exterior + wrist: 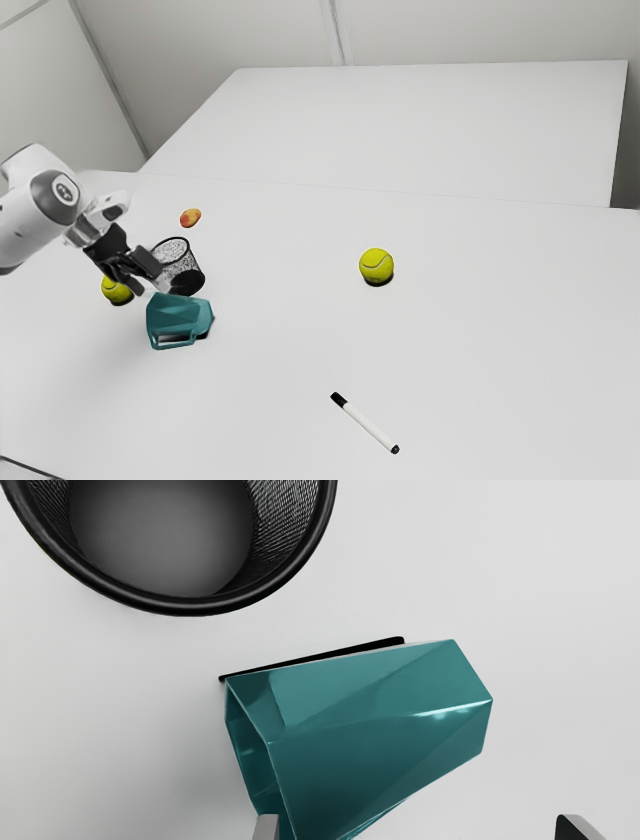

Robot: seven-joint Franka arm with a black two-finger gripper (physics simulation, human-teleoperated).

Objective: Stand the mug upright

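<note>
Nearest the exterior camera, a marker [368, 425] is lying on the table [270, 400]. Farther back, the teal mug [178, 316] is lying on its side. The gripper [152, 284] is reaching down near it, opening wide and holding nothing. Beyond the mug, a mesh bin [172, 256] is standing upright, two tennis balls [376, 264] are resting well apart, and a fruit [190, 217] is sitting farthest.

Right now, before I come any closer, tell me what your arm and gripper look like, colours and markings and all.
My arm is smooth, glossy white with rounded casings; a dark grey round cap carries a pale circular emblem. The gripper is black and angular, with two fingers showing light grey at their tips.
</note>
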